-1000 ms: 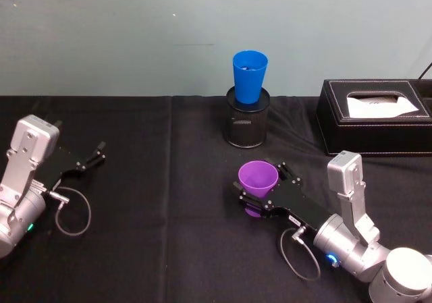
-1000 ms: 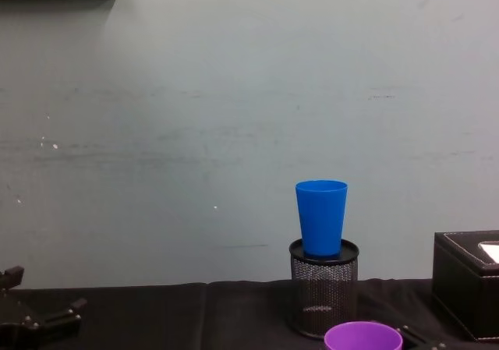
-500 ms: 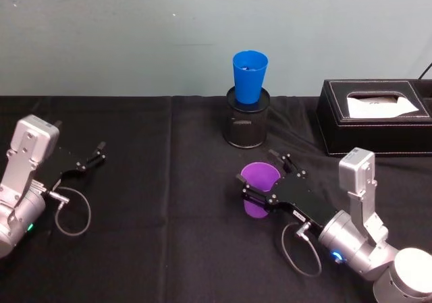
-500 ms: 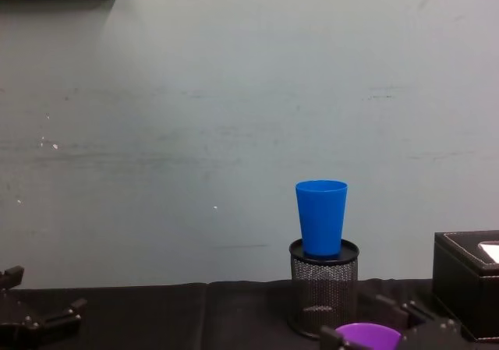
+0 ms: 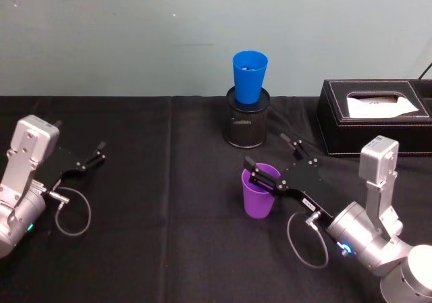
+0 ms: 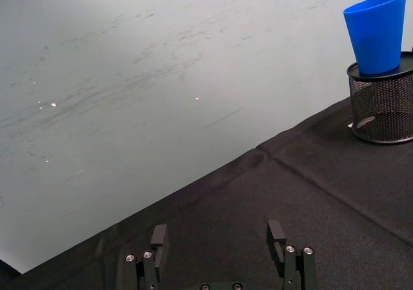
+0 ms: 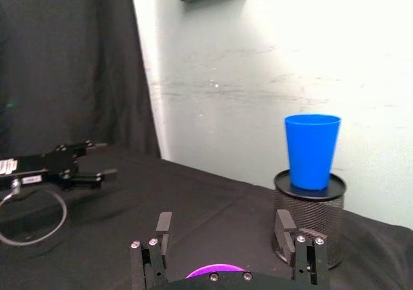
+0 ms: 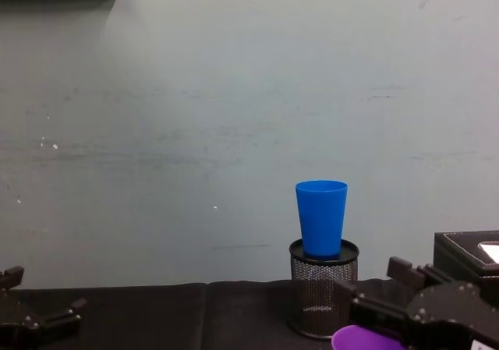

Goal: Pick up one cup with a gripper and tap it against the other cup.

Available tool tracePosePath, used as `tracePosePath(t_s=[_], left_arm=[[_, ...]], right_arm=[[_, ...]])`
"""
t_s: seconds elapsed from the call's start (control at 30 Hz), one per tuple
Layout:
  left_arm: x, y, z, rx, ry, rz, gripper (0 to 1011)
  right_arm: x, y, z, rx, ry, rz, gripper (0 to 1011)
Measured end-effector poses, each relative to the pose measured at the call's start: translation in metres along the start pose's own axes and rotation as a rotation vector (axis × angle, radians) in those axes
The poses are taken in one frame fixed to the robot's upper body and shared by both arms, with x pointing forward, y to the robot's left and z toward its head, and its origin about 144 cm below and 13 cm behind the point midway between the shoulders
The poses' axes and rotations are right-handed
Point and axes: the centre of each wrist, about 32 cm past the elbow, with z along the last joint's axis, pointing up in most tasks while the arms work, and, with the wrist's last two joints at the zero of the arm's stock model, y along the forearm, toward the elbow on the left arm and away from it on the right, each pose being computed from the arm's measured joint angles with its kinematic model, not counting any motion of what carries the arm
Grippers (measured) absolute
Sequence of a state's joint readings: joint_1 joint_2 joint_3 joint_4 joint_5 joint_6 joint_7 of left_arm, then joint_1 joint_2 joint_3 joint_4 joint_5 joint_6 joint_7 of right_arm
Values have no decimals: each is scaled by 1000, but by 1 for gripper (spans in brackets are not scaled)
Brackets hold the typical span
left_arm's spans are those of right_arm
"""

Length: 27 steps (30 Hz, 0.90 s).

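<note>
Purple plastic tapered cup (image 5: 258, 193) stood upright on the black-clothed worktop (image 5: 169, 249), right of centre. Right gripper (image 5: 275, 162) was beside and above its rim, jaws wide apart; one jaw overlapped the rim's near-right edge and the other stood clear behind, with nothing gripped. Bright blue plastic tumbler (image 5: 249, 77) sat on a black mesh pen holder (image 5: 247, 124) behind the purple cup, apart from it. Black tissue box (image 5: 372, 116) stood at far right. Left gripper (image 5: 93, 157) was parked at left, jaws open and empty.
</note>
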<state>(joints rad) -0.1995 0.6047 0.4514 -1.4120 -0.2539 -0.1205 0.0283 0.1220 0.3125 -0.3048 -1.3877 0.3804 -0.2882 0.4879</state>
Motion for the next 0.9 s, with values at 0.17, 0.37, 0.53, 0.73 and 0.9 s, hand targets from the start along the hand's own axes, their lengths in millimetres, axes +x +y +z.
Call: tracePosePath(t_s=[0.17,0.37,0.53,0.73,0.9], left_arm=[[0,0,0,0,0,0,1000],[0,0,0,0,0,0,1000],[0,0,0,0,0,0,1000],[0,0,0,0,0,0,1000],[0,0,0,0,0,0,1000]], right_arm=[[1,-1,5,4,4,-46,1000],[3,-1,8,0,5,-112,1002],[4,0,10,-23,-4,-181,1000],[0,4,10,-62,-18,-278,1000],[-2,9,9,-90,-25,-380,1002]])
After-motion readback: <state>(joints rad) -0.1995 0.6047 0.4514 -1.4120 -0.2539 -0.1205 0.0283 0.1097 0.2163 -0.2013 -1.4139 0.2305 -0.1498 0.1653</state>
